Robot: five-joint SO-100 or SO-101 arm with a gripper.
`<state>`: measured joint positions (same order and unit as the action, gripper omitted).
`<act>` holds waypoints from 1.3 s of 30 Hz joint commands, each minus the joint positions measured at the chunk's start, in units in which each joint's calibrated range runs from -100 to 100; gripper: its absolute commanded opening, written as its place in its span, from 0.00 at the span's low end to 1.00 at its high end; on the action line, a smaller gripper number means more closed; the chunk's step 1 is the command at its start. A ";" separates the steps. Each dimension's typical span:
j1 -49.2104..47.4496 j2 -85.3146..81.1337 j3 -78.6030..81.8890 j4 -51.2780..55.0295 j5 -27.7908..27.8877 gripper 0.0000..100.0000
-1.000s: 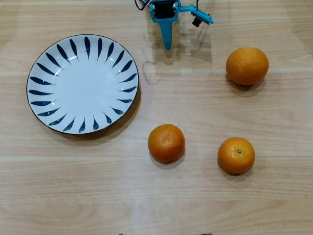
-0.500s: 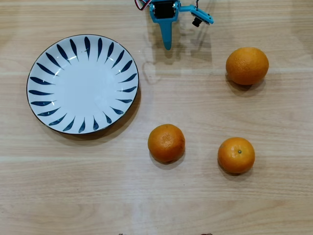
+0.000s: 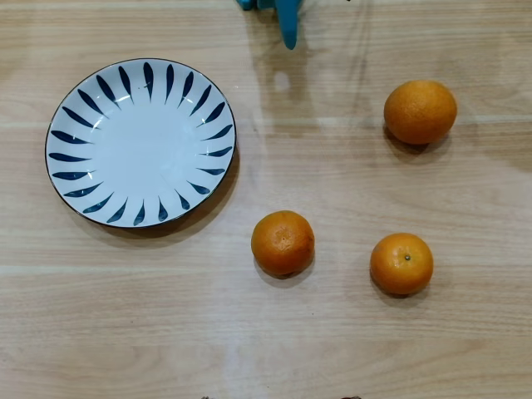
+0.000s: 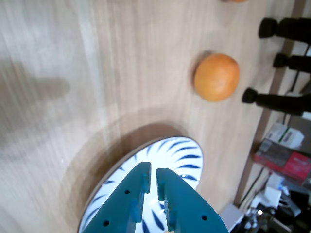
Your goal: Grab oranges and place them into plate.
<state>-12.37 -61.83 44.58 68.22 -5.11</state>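
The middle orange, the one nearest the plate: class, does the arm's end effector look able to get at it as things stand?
Probably yes. The middle orange sits alone on bare table, apart from the plate and the other fruit, so nothing blocks a descent. The end effector is nearly shut and would need to open first.

The table (image 3: 349, 183) is pale wood-grain board with a smooth, faintly sheeny finish that carries soft reflections. The plate (image 3: 79, 170) looks like glazed ceramic, glossy white with dark blue strokes, while the three oranges (image 3: 283, 242) (image 3: 420, 110) (image 3: 401, 263) have dimpled, slightly waxy skin with small highlights. The gripper (image 4: 151, 171) is smooth teal plastic, matt to satin, with small round holes in its fingers (image 4: 138, 187).
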 commanded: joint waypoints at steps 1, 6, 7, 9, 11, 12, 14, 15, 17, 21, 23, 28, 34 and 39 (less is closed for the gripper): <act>-2.15 10.52 -18.28 4.62 0.25 0.02; -6.50 21.25 -31.95 10.64 0.20 0.02; -7.31 22.94 -33.85 11.33 -0.01 0.02; -8.76 26.58 -37.29 11.76 -0.12 0.02; -10.05 30.38 -40.19 12.01 -0.12 0.02; -10.62 31.90 -41.27 12.01 -0.17 0.02; -11.74 34.61 -42.99 12.01 -0.22 0.02; -12.23 35.88 -43.63 12.01 -0.22 0.02; -13.28 37.99 -44.89 12.01 -0.22 0.02; -16.42 41.79 -47.07 11.24 -0.27 0.02; -18.52 43.32 -47.61 11.24 -0.32 0.02; -25.78 46.02 -49.06 11.59 -3.88 0.02; -34.08 48.73 -48.79 11.67 -14.70 0.02; -34.97 51.09 -48.97 11.24 -20.45 0.02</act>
<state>-46.98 -11.05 -1.55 80.02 -22.85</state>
